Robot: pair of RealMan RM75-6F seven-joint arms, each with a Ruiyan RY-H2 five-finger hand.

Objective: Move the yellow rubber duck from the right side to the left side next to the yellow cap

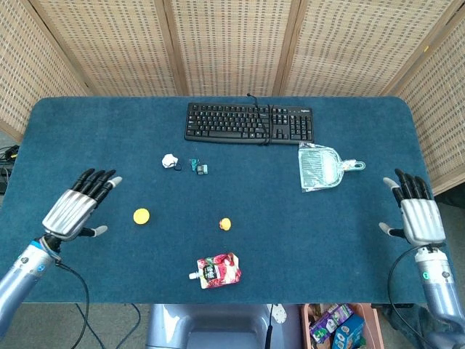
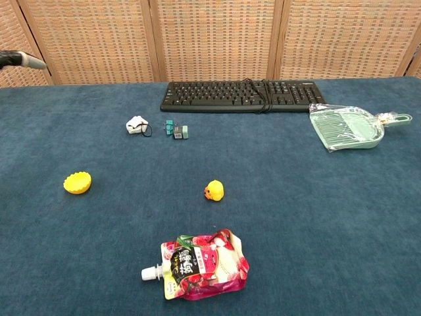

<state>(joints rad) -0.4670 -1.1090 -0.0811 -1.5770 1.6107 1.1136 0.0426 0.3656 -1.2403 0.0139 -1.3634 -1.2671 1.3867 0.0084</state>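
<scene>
Blue-carpeted table (image 1: pixel 109 131) carried everything, with the black keyboard (image 1: pixel 249 122) as reference at its far centre. Right of the keyboard and slightly nearer the robot lay a pale green dustpan (image 1: pixel 320 167) in clear wrap, handle pointing away from the keyboard. Left hand (image 1: pixel 75 207) hovered over the table well left of and nearer than the keyboard, fingers spread, holding nothing; the chest view caught only a fingertip of it at the left edge. Right hand (image 1: pixel 418 213) was at the table's right edge, well right of and nearer than the keyboard, fingers apart, holding nothing. A red fruit-print drink pouch (image 2: pixel 200 265) with a white spout lay flat far in front of the keyboard, near the robot-side edge. Yellow rubber duck (image 2: pixel 214 191) sat upright between keyboard and pouch, untouched, well apart from both hands. Yellow cap (image 2: pixel 77 182) sat left of the duck, well apart from it. A small white crumpled object (image 2: pixel 137 124) and a small teal-and-grey item (image 2: pixel 176 130) lay just in front of the keyboard's left end.
</scene>
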